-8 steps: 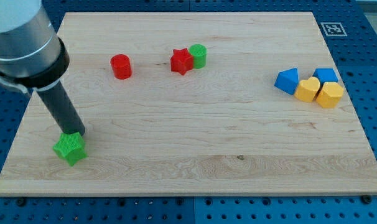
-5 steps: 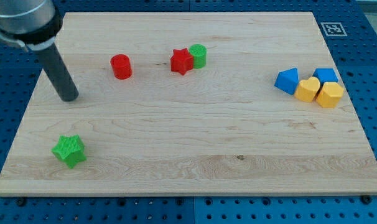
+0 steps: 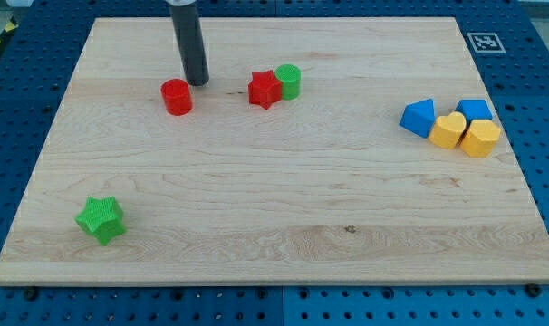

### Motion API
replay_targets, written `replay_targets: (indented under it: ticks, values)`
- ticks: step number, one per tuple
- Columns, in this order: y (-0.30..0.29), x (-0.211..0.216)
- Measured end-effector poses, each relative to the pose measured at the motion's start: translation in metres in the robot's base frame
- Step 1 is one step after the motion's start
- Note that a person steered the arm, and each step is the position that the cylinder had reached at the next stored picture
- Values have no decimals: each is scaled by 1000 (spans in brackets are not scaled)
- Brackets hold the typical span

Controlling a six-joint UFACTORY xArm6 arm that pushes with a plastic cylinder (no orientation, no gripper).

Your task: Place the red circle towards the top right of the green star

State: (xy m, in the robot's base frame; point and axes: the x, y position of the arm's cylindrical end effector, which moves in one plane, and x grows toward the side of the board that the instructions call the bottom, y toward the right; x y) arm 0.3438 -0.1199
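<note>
The red circle (image 3: pixel 176 97) sits in the upper left part of the wooden board. The green star (image 3: pixel 101 218) lies near the board's lower left corner, far below and left of the red circle. My tip (image 3: pixel 197 81) stands just to the upper right of the red circle, very close to it; I cannot tell whether it touches.
A red star (image 3: pixel 264 89) touches a green circle (image 3: pixel 288 81) at the top middle. At the right, two blue blocks (image 3: pixel 418 118) (image 3: pixel 474 110) sit with a yellow heart (image 3: pixel 449 130) and a yellow hexagon (image 3: pixel 480 138). A marker tag (image 3: pixel 484 41) is at the top right.
My tip has moved from beside the green star up and to the right, ending by the red circle. No block has moved.
</note>
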Motion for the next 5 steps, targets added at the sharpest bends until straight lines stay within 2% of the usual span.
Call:
replay_targets:
  ticks: [1,2,3,4,5]
  values:
    - [0,32]
    - [0,43]
    - [-5,4]
    - [-36,22]
    - [-33,45]
